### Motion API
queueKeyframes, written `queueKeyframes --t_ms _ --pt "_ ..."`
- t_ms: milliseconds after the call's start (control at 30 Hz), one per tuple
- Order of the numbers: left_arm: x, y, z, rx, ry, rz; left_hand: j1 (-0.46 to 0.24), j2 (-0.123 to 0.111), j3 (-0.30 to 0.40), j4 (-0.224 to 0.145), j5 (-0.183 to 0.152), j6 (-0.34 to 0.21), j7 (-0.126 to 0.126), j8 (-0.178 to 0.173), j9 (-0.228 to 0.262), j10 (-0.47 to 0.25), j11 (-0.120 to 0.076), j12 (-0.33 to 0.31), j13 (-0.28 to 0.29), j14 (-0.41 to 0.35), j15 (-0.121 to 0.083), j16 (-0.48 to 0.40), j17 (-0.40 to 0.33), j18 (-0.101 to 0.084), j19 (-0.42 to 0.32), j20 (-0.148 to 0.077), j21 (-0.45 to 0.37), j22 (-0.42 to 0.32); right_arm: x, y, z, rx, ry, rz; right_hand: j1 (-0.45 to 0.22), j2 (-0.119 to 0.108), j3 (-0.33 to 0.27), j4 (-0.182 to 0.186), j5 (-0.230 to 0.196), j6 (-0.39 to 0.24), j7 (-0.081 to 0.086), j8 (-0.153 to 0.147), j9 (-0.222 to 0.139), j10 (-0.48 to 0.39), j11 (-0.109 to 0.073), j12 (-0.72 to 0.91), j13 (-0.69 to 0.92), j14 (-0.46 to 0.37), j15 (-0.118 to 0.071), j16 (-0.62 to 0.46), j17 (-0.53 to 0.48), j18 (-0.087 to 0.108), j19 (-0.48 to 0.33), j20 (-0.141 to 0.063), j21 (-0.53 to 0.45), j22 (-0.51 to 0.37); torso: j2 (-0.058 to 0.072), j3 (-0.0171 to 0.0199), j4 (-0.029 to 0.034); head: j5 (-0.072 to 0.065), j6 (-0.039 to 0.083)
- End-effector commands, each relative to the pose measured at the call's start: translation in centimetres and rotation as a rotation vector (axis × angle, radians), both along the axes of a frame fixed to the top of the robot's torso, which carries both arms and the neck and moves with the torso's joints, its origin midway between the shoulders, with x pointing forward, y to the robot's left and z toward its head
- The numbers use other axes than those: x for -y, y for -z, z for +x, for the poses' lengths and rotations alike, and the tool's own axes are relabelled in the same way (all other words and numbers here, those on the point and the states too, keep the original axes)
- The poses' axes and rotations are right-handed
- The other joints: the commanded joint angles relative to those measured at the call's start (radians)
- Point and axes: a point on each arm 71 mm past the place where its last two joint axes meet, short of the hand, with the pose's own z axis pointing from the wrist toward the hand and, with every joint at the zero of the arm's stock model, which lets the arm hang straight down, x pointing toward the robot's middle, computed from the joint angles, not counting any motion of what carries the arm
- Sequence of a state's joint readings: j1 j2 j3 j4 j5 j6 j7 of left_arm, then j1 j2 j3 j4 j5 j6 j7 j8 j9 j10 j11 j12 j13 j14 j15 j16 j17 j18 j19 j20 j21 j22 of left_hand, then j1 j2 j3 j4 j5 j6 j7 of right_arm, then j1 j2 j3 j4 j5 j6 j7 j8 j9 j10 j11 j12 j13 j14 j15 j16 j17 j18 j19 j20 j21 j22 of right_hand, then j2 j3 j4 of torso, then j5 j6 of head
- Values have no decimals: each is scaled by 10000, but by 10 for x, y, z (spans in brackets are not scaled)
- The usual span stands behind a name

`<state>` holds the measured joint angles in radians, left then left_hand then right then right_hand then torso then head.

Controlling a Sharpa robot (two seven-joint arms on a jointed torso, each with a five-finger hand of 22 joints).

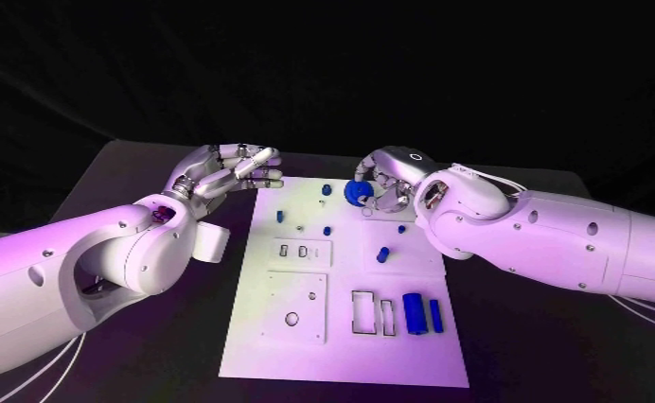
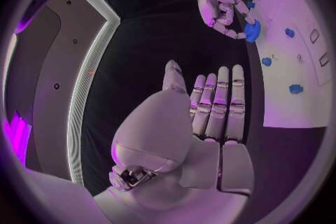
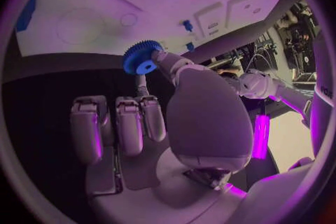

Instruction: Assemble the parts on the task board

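I have a blue gear (image 3: 142, 57) pinched in the fingers (image 3: 162, 59) of my right hand (image 1: 389, 181), lifted clear above the far right part of the task board (image 1: 342, 346). So the step in hand is carrying this one part to its seat — not yet placing it. My left hand (image 1: 229, 172) hovers just off the board's far left corner, over the dark counter (image 1: 123, 176), fingers apart and loosely curled, gripping nothing.

The gear is a short toothed disc with a hole through its middle, so its long dimension is across the face, not along the bore. In the right wrist view I see its flat face and the ring of teeth round it, tipped somewhat rather than lying level with the board. Which way the bore points exactly, I cannot tell.

By my judgement the next move calls for turning the wrist until the gear's face lies flat to the board, then lining the hole over whichever peg is meant for it and lowering straight down. Which peg that is I cannot make out; small blue parts (image 1: 329, 190) stand along the far edge, another (image 1: 383, 254) near the middle, and two long blue pieces (image 1: 414, 313) lie by the near right edge beside a rectangular recess (image 1: 366, 312). I should keep the pinch light so the teeth do not twist as it settles.
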<state>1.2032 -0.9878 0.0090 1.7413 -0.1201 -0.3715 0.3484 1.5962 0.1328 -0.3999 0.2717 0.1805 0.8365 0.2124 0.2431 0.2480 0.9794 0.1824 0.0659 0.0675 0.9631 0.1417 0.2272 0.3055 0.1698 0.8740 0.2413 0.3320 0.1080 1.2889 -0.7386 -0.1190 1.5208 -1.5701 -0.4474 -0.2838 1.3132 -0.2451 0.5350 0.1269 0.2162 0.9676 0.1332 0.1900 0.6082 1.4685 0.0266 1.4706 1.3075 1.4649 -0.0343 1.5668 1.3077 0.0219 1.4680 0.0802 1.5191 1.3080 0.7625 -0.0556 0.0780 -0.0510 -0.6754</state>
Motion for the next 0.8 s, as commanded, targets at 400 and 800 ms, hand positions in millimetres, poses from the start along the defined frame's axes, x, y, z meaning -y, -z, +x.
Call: queueKeyframes --t_ms 400,800 --pt "5 -1 -1 12 258 -117 8 138 -59 -13 -51 -69 86 -57 19 -54 -13 -22 -1 -71 -11 -68 14 85 10 19 -72 -11 -49 1 5 985 -475 -817 -69 -19 77 -2 -57 541 -368 137 32 251 -62 29 1654 1059 -60 40 2631 -67 640 -85 54 2201 33 -11 16 39 13" --pt "6 -1 0 18 269 -124 12 141 -65 -17 -54 -69 85 -58 23 -55 -12 -21 -1 -75 -8 -73 19 83 0 20 -78 -15 -64 18 6 671 -677 -940 -117 -47 114 -6 -87 508 -354 102 16 255 -54 31 1659 1059 -58 40 2631 -65 633 -88 45 2195 64 -18 62 46 -39"
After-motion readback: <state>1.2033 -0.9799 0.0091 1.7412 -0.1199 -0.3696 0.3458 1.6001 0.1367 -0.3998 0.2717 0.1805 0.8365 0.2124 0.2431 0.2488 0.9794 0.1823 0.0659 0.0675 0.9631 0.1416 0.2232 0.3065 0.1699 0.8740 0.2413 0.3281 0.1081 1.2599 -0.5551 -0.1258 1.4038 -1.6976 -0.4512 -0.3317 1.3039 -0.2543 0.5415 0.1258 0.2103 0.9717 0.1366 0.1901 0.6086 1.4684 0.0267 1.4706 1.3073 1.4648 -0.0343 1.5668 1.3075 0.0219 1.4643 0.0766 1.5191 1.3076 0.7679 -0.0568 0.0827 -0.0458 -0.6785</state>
